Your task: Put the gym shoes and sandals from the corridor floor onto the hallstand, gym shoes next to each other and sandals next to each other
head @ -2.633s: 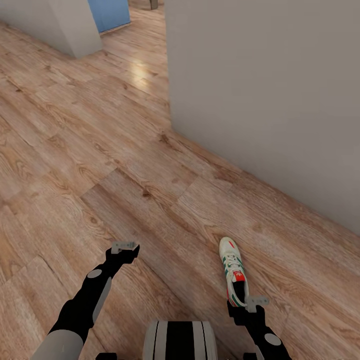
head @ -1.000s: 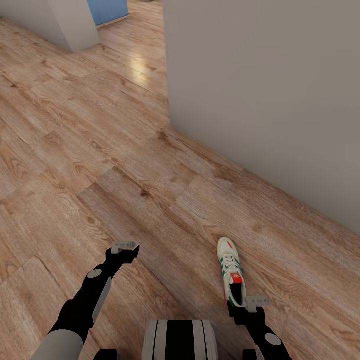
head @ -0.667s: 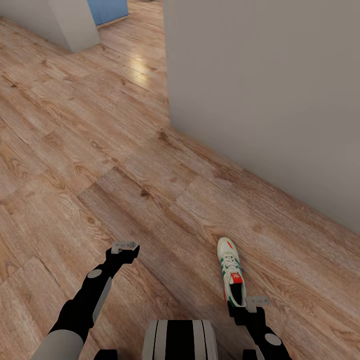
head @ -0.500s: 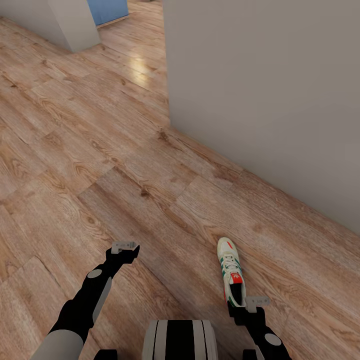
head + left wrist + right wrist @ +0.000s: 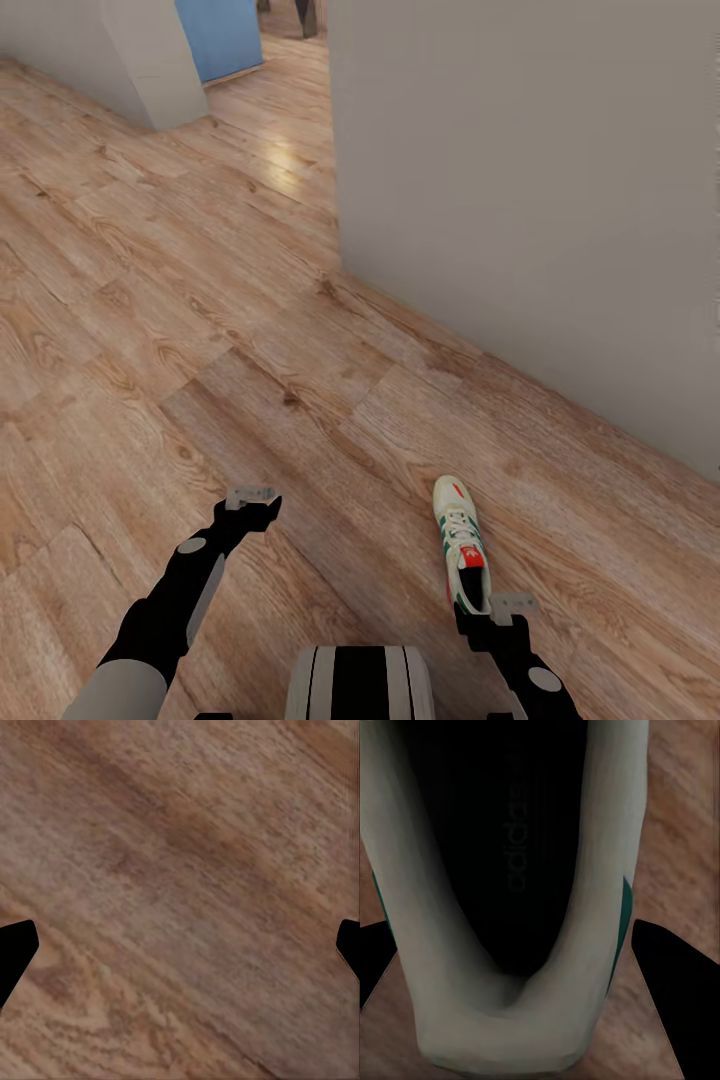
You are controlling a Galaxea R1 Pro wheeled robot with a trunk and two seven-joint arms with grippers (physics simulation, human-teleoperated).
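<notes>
One gym shoe, cream with green stripes and a red-orange tongue, hangs toe-forward just above the corridor floor. My right gripper is shut on its heel. In the right wrist view the heel and dark insole sit between the two black fingers, with my right gripper closed around them. My left gripper stands open over bare planks, its fingertips far apart in the left wrist view, where my left gripper holds nothing. The sandals and the hallstand are out of view.
A grey wall runs along the right, its corner ahead of me. Another grey wall block and a blue panel stand at the far left. Open wood floor lies ahead and left.
The whole picture has shifted slightly, so the camera moved: floor and walls slid down in the view. Both arms and the held shoe keep their places relative to me.
</notes>
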